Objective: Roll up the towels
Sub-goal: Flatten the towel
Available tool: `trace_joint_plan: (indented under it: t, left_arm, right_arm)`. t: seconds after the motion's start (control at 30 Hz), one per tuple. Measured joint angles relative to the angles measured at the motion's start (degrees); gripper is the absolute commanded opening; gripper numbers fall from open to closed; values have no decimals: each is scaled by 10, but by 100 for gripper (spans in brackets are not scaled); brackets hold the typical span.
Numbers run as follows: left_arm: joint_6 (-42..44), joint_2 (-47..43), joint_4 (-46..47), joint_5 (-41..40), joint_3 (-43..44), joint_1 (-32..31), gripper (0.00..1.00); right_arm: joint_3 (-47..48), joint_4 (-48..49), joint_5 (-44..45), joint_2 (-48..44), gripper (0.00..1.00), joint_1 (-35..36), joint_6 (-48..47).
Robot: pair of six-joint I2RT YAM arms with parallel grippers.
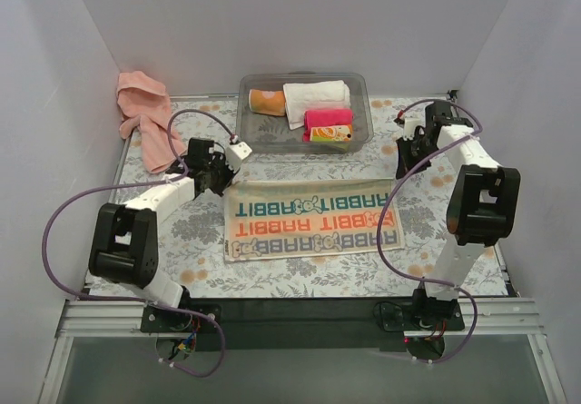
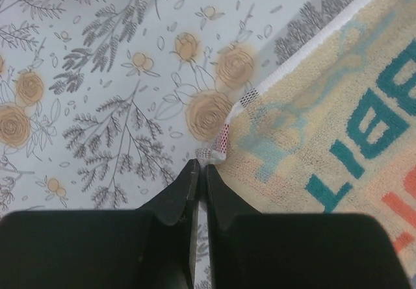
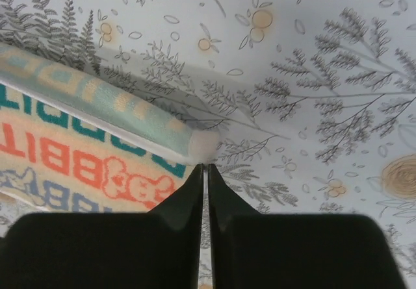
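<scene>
Both hands are found closed, finger against finger. At the far-left corner of the patterned towel (image 1: 313, 221) the left gripper (image 2: 200, 164) is set, and the white hem is touched by its tips. Whether a little cloth is pinched between them cannot be told. The right gripper (image 3: 204, 167) is set just beside the far-right corner, where a narrow strip of the far hem is seen turned over onto the towel; nothing is seen between its fingers.

The patterned towel is spread flat in the middle of the table (image 1: 300, 281), while the pink towel (image 1: 141, 104) is seen crumpled in the far-left corner, beside the clear bin (image 1: 272, 133) at the far edge.

The step in hand is judged to be the start of the roll from the far hem. For the next move both corners must be gripped and the fold carried evenly toward the near edge — otherwise a crooked roll may be expected.
</scene>
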Motion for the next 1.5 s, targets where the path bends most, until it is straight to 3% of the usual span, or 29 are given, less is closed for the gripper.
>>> trace_joint_plan:
  t: [0.03, 0.1, 0.13, 0.2, 0.23, 0.37, 0.4, 0.43, 0.5, 0.53, 0.63, 0.9, 1.23, 1.5]
  left_arm:
    - [-4, 16, 4, 2, 13, 3, 14]
    - [-10, 43, 12, 3, 38, 10, 23]
    - [-13, 54, 12, 3, 49, 15, 39]
    - [-16, 62, 3, 6, 70, 22, 43]
    - [-16, 61, -6, 11, 79, 25, 55]
    - [22, 16, -69, 67, 92, 33, 55]
    - [42, -5, -94, 89, 92, 32, 54]
    - [62, -29, -119, 113, 92, 32, 53]
    - [99, -71, -173, 152, 92, 31, 43]
    - [123, -92, -204, 171, 92, 28, 40]
    - [181, -121, -275, 201, 73, 18, 33]
    - [245, -121, -382, 185, -48, -21, 28]
    - [223, -114, -344, 136, -77, -78, 27]
    - [206, -93, -298, 93, -102, -82, 27]
  right_arm:
    - [10, 3, -1, 9, 32, 0, 7]
    - [27, 11, 3, 24, 51, -2, 16]
    - [33, 13, 3, 28, 65, -4, 18]
    - [38, 15, 3, 29, 68, -10, 18]
    - [37, 15, 3, 26, 68, -14, 14]
    - [-4, 9, 2, -33, 58, -27, -20]
    - [-21, -1, 2, -59, 55, -29, -34]
    - [-36, -12, 2, -87, 45, -29, -49]
    - [-67, -29, 3, -137, 36, -24, -80]
    - [-83, -40, 4, -159, 28, -17, -93]
    - [-143, -57, 16, -204, 16, 18, -126]
    - [-278, -73, 63, -205, 11, 97, -152]
    - [-316, -45, 100, -191, 10, 130, -148]
    - [-330, -21, 137, -169, 8, 139, -143]
